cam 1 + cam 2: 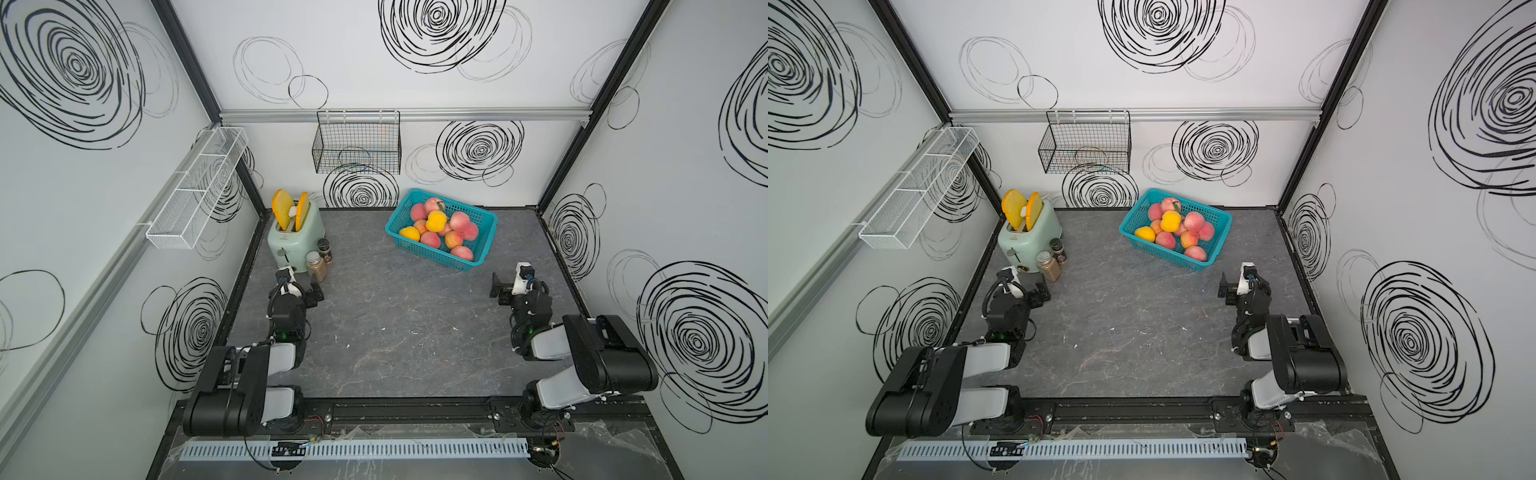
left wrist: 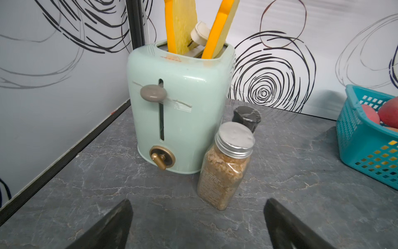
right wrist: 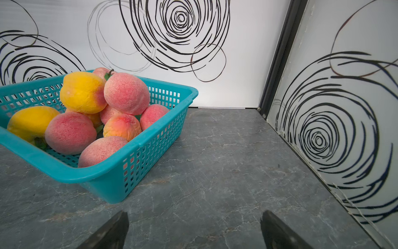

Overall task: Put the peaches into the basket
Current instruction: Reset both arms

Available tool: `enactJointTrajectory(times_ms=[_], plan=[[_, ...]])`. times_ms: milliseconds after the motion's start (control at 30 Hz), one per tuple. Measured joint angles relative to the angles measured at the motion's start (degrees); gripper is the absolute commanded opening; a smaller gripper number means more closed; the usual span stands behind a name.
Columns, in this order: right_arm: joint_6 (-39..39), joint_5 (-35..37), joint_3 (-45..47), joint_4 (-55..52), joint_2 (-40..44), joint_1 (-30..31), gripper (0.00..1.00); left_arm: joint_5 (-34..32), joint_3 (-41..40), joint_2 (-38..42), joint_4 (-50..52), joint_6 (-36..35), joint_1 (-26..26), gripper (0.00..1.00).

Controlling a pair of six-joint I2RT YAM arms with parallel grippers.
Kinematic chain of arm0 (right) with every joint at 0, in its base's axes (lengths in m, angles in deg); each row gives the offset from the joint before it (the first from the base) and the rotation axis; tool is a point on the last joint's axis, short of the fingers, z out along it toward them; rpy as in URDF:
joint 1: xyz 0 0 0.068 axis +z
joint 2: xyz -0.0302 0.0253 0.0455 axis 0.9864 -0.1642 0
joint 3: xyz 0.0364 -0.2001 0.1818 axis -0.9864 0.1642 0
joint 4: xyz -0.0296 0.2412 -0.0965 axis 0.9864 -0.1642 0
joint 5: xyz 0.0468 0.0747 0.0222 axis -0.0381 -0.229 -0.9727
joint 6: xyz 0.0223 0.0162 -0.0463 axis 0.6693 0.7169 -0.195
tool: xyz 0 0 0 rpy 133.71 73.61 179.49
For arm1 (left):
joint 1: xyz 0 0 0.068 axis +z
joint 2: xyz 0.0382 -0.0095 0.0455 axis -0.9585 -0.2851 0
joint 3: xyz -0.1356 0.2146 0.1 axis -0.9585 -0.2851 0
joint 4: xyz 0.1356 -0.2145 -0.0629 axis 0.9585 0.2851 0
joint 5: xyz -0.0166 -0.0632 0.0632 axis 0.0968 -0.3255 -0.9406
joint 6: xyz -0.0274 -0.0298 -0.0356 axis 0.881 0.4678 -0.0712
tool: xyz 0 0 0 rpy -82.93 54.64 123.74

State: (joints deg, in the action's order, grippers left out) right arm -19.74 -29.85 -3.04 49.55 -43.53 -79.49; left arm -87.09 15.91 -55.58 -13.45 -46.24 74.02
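Peaches [image 1: 440, 230] are heaped in the basket [image 1: 485, 243], pink ones and two yellow ones piled above its rim. I see none loose on the desk [image 1: 395, 332] in either top view. By that, the task looks finished, or very nearly so.

The basket sits at the far side of the desk, right of centre. Its long axis runs roughly left to right, skewed so that one near corner points toward the right claw [image 1: 498, 289].

That claw is plainly the nearer one. In its wrist view the basket lies just ahead and inward of the open fingers [image 3: 277, 232]. They stand wide apart with only bare desk between them, and they hold nothing.

The left claw [image 1: 316, 295] is well apart from the basket and is likewise spread wide and empty. It faces the toaster [image 2: 178, 107] and a spice jar [image 2: 224, 166] that stand near it.

If any peach did need shifting, I judge it would fall to the right arm, reaching forward and inward over the near rim. The top yellow peach [image 3: 83, 92] sits high on the pile and might roll if nudged.
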Motion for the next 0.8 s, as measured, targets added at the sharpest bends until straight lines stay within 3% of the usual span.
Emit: enactJointTrajectory(times_ms=[200, 800], plan=[[0.4, -0.7, -0.3, -0.2, 0.0, -0.5, 0.99, -4.6, -0.1, -6.7, -8.6, -5.4, -8.3, 0.98], [0.9, -1.9, -0.9, -1.0, 0.0, -1.1, 0.99, -8.3, -0.1, -6.8, -12.1, -7.1, -8.3, 0.98]])
